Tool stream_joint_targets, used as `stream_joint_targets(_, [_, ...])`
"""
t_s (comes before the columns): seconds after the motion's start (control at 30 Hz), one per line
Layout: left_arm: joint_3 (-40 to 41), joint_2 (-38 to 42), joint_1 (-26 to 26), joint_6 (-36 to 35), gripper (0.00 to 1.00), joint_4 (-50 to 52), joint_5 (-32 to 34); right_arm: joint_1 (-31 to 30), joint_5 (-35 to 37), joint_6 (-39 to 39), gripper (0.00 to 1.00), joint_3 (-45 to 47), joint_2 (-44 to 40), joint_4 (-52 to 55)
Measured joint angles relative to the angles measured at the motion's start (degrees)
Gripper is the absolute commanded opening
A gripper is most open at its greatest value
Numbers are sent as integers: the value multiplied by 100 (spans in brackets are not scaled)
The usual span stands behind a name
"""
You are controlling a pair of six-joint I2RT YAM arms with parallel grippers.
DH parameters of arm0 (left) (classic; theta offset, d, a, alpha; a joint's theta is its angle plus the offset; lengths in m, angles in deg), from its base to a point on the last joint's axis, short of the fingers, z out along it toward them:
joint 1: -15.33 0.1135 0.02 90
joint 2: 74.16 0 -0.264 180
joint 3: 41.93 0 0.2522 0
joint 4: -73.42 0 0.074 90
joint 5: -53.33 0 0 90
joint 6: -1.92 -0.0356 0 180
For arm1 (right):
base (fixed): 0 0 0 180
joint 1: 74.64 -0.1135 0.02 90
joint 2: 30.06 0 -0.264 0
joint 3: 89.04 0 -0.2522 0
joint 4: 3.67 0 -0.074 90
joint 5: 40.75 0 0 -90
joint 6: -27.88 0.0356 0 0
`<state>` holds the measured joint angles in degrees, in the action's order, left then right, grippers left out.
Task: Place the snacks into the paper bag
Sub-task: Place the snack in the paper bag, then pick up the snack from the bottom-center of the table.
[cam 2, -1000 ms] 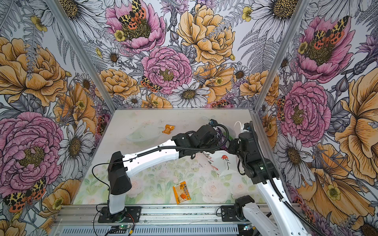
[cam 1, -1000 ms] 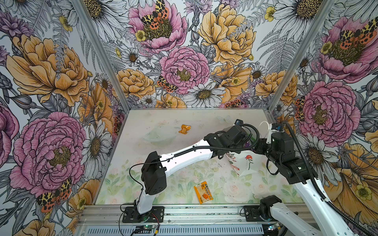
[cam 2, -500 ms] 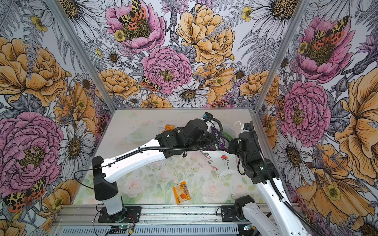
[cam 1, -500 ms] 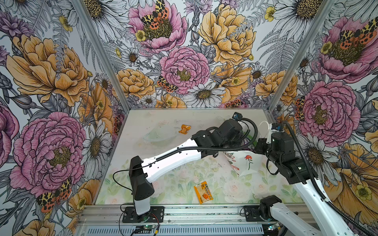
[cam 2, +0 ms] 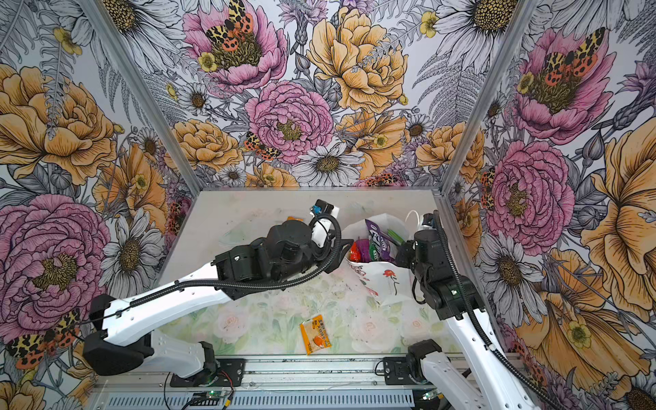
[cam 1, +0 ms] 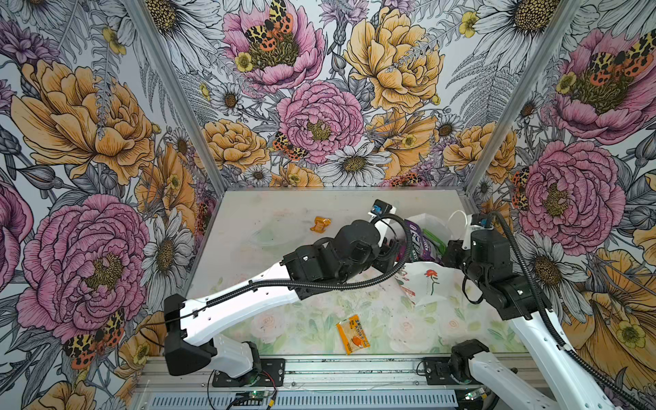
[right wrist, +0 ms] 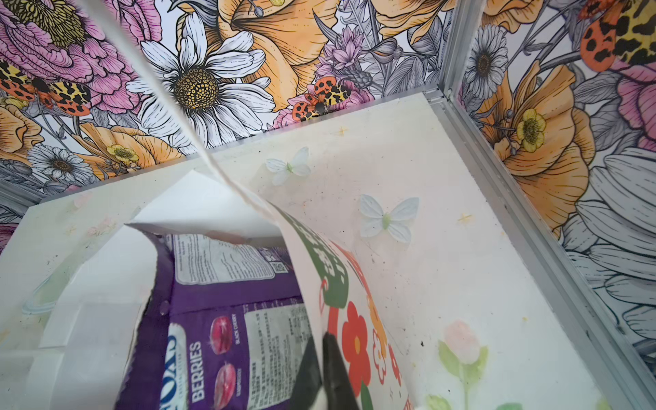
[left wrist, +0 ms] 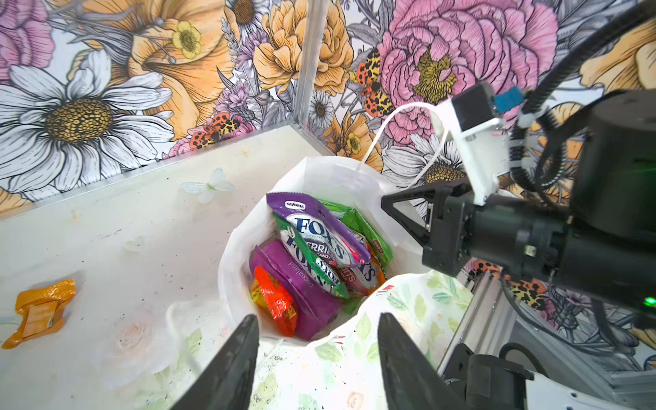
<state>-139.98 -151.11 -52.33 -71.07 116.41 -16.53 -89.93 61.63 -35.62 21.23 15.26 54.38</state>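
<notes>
Left gripper, jaws now parted partway and holding nothing, has drawn back from the mouth of the bag, which stands just ahead of and below its tips. Right gripper stays pinched on the bag's rim, holding it open from the opposite side. A second earlier the left jaws were nearly closed over the opening. The widening and the retreat suggest a snack has just been let go. Inside, straight ahead of the tips, lie a purple pouch, a magenta pouch and, nearest, a red-orange sachet, probably the latest arrival. Two snacks are not yet bagged: an orange packet well behind the gripper, near the front rail, and a crumpled orange wrapper beyond the left wrist, toward the back wall. The freed gripper's next fetch is likely one of these.
</notes>
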Motion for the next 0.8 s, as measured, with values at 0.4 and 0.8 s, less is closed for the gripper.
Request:
stream_joint_targets(0.4, [1766, 2284, 0, 619, 66, 179, 1145, 0, 0, 0, 0, 0, 2, 0])
stream_joint_targets(0.8, [2704, 1340, -133, 1394, 68, 1443, 586, 0, 2, 0, 0, 0, 7, 0])
